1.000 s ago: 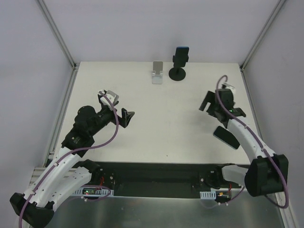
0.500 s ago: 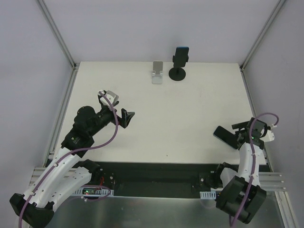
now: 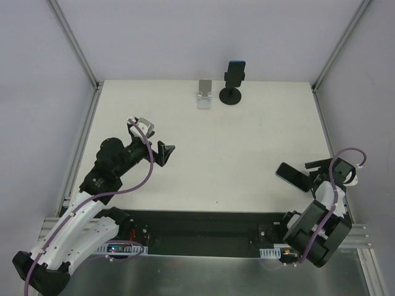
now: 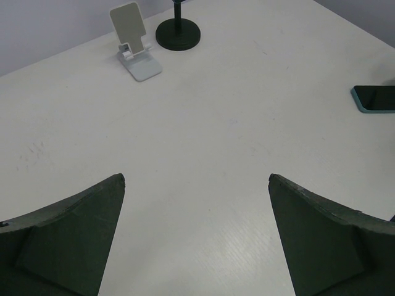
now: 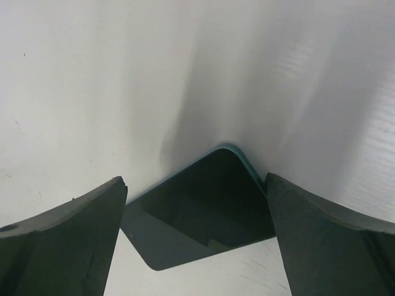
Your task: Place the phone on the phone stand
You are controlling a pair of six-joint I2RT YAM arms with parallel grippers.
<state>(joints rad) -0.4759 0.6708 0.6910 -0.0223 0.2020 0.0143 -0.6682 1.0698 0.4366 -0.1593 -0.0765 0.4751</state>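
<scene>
While both of your arms sit toward the near side of the tabletop [image 3: 247, 145], the phone [image 3: 235, 69] is at the far edge. It is held upright in the clamp of the stand [image 3: 231, 95], whose round black base rests flat on the tabletop. Its top rim shows blue. Just to the left of that base is the silver stand [image 3: 204, 94], close by but not touching it.

Your left end effector [image 3: 168, 154] is over the left half of the tabletop with its fingers spread wide and nothing between them. Its wrist camera looks across bare surface to the silver stand and the black base in the distance.

Your right end effector [image 3: 311, 174] is low at the right side, also spread wide and gripping nothing. A second phone [image 3: 293, 177] lies flat on the tabletop just beside it, well apart from the stand. In the right wrist view, one rounded, teal-rimmed corner of that second phone shows in the gap between the two fingers. You cannot tell from these views whether either finger touches it.
</scene>
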